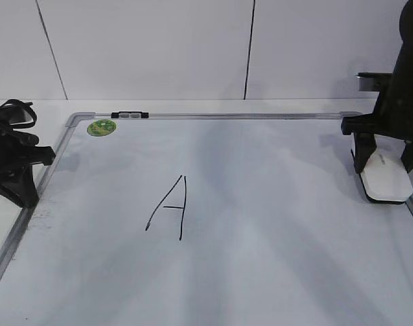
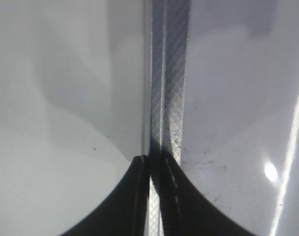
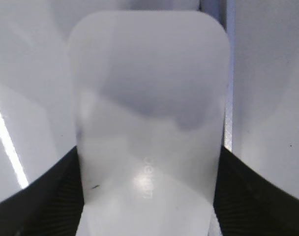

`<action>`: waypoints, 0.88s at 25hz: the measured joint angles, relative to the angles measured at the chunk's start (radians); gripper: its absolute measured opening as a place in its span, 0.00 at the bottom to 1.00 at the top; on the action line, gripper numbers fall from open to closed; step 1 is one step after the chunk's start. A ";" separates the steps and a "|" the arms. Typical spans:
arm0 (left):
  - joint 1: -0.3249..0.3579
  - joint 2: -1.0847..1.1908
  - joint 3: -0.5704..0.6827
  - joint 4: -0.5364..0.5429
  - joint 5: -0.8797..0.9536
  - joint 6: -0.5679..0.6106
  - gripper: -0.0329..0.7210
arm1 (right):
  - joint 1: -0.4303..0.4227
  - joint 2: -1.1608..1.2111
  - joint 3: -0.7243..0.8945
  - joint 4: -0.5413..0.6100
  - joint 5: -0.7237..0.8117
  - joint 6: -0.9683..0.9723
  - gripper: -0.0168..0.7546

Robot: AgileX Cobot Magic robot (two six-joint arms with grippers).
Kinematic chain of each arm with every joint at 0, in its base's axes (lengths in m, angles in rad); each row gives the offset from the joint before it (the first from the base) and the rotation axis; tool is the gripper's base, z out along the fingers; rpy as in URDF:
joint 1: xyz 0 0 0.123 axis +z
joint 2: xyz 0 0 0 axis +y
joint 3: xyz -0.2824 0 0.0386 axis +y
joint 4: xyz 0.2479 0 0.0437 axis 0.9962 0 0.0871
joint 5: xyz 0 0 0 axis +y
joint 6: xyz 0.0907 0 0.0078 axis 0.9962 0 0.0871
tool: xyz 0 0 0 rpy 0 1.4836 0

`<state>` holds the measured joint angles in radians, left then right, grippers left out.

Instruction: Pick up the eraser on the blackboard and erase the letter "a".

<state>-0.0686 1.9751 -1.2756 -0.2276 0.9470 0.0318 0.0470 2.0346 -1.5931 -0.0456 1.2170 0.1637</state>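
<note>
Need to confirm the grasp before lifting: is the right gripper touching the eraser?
Touching. In the right wrist view the eraser fills the space between both black fingers of the right gripper, with no gap visible on either side.

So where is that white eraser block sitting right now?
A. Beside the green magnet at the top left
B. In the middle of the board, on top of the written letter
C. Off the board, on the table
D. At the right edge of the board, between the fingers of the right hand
D: the eraser lies by the whiteboard's right frame, with the right hand straddling it, its dark fingers on both sides.
</note>
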 joint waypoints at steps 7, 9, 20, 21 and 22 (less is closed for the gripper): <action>0.000 0.000 0.000 0.000 0.000 0.000 0.11 | 0.000 0.000 0.024 0.000 0.000 -0.005 0.75; 0.000 0.000 0.000 0.000 0.000 0.000 0.11 | 0.000 0.000 0.045 0.000 -0.002 -0.007 0.75; 0.000 0.000 0.000 0.000 0.000 0.000 0.12 | 0.000 0.000 0.056 -0.020 -0.002 -0.009 0.75; 0.000 0.000 0.000 0.000 0.000 0.000 0.12 | 0.000 0.000 0.056 -0.020 -0.002 -0.009 0.75; 0.000 0.000 0.000 0.000 0.000 0.000 0.12 | 0.000 0.000 0.056 -0.020 -0.002 -0.011 0.75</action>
<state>-0.0686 1.9751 -1.2756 -0.2276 0.9470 0.0318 0.0470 2.0346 -1.5367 -0.0658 1.2149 0.1532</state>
